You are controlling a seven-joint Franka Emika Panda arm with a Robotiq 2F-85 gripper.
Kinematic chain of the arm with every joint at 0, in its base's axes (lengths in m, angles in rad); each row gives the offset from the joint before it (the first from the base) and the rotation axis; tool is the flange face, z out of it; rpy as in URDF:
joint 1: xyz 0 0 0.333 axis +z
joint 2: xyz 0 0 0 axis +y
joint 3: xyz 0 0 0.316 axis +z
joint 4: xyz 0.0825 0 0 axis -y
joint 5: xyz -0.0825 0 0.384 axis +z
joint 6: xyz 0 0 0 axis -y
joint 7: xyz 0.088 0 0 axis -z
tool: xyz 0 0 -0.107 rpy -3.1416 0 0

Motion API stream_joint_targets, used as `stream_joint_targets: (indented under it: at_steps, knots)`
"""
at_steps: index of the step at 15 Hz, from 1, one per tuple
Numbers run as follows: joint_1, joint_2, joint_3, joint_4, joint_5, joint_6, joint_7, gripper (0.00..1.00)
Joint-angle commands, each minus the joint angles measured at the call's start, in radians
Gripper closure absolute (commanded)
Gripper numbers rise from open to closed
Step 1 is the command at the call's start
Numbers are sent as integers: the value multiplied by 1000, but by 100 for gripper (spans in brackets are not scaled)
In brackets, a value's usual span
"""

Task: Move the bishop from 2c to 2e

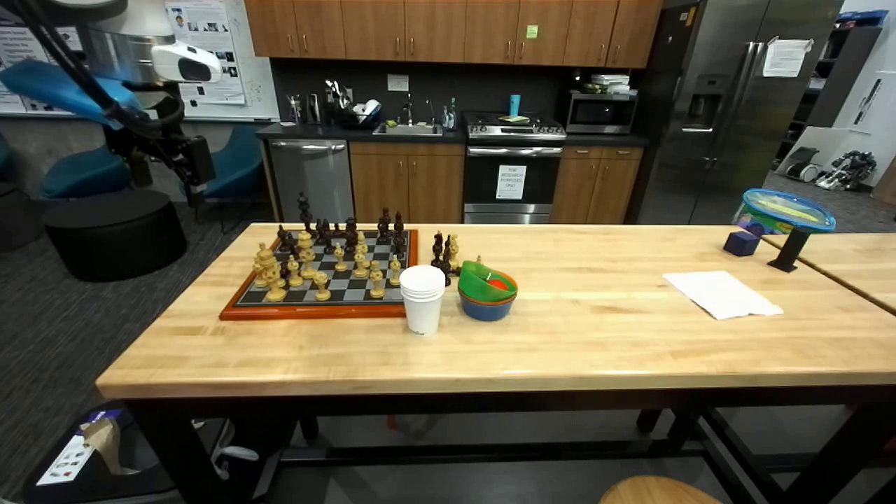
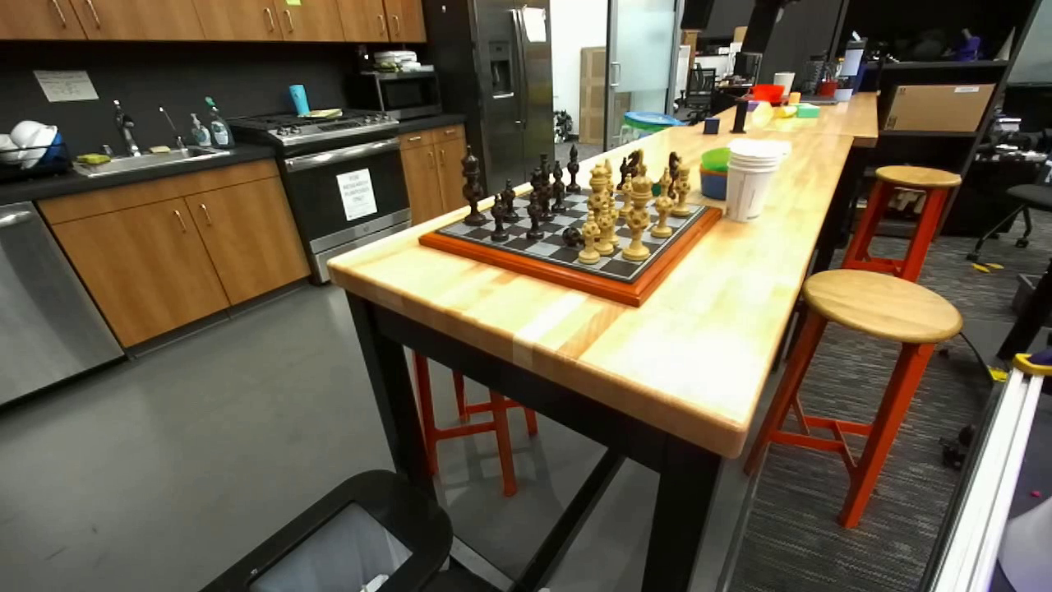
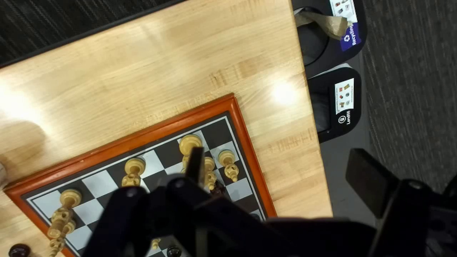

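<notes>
The chessboard with an orange-red rim (image 1: 322, 312) lies on the wooden table; its rim also shows in an exterior view (image 2: 526, 267) and the wrist view (image 3: 250, 153). Light pieces (image 1: 275, 288) and dark pieces stand on it; light ones also show in an exterior view (image 2: 637, 222) and the wrist view (image 3: 135, 167). I cannot tell for sure which piece is the named bishop. My gripper (image 1: 168, 180) hangs in the air left of and above the board, touching no piece. In the wrist view the gripper (image 3: 284, 171) is wide open and empty; its left finger hides some pieces.
A stack of white cups (image 1: 423, 302) stands at the board's corner, beside stacked bowls (image 1: 488, 302). Several pieces (image 1: 445, 257) stand off the board. A white paper (image 1: 721, 294) and a purple block (image 1: 742, 243) lie farther right. Bins (image 3: 317, 39) stand beyond the table edge.
</notes>
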Motion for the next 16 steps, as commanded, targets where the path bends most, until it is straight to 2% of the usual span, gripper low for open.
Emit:
stream_joint_targets:
  at_steps: [1, 7, 12, 16]
  knots:
    - [-7, 21, -3, 13, 5, 0, -20, 0]
    - [-13, 177, -68, 116, -57, -4, -196, 0]
    - [-25, 321, -131, 220, -128, 53, -391, 0]
    - [-31, 442, -165, 300, -142, 97, -535, 0]
